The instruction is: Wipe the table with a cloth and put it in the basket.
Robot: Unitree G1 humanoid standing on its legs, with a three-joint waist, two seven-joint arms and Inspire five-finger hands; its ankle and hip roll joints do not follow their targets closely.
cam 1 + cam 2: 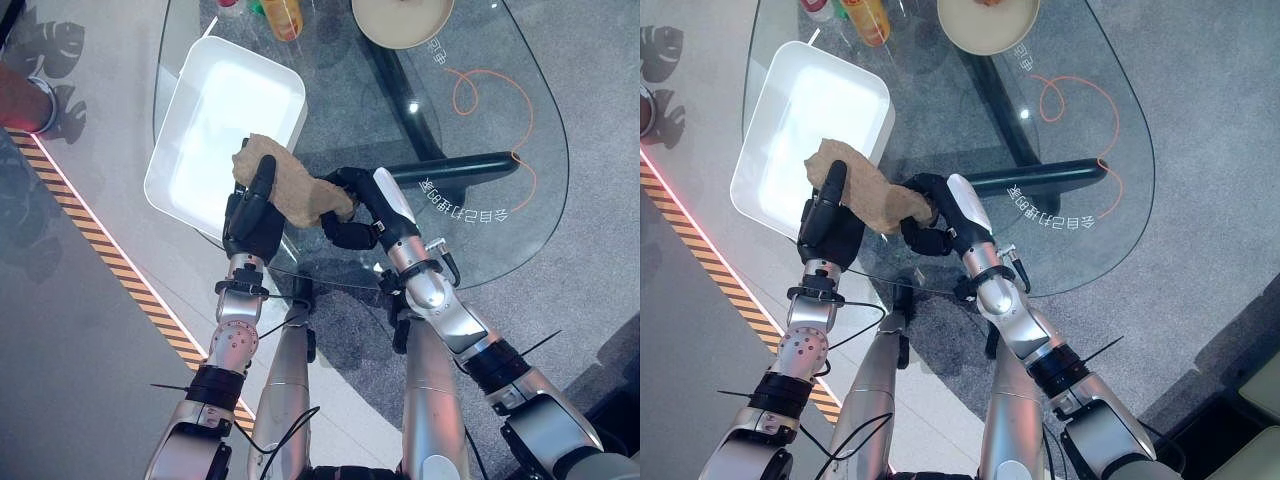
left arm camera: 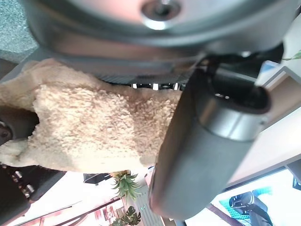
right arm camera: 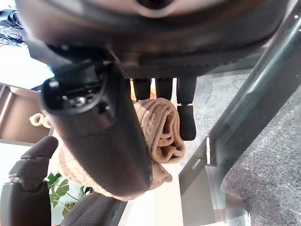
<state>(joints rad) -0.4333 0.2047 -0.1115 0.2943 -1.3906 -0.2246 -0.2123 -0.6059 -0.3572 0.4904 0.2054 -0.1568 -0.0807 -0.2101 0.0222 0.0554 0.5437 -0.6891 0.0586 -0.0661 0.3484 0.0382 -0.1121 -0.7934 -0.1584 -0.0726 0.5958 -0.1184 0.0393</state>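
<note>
Tan cloth (image 1: pixel 295 190) gripped by right hand — left hand (image 1: pixel 252 212) still open around it — over glass bench (image 1: pixel 480 220), beside white basket (image 1: pixel 215 125)

cloth (image 1: pixel 293 186) 1 | basket (image 1: pixel 170 130) 1 | bowl (image 1: pixel 372 30) 1 | table (image 1: pixel 480 120) 1 | hand (image 1: pixel 252 222) 2

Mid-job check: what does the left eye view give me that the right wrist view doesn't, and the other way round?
Left eye view: the white basket at the glass table's left edge, a beige bowl and a yellow bottle at the far side. Right wrist view: close up, the right hand's fingers and thumb curled round a bunched end of the cloth. Both: the tan cloth between the left hand and right hand.
</note>
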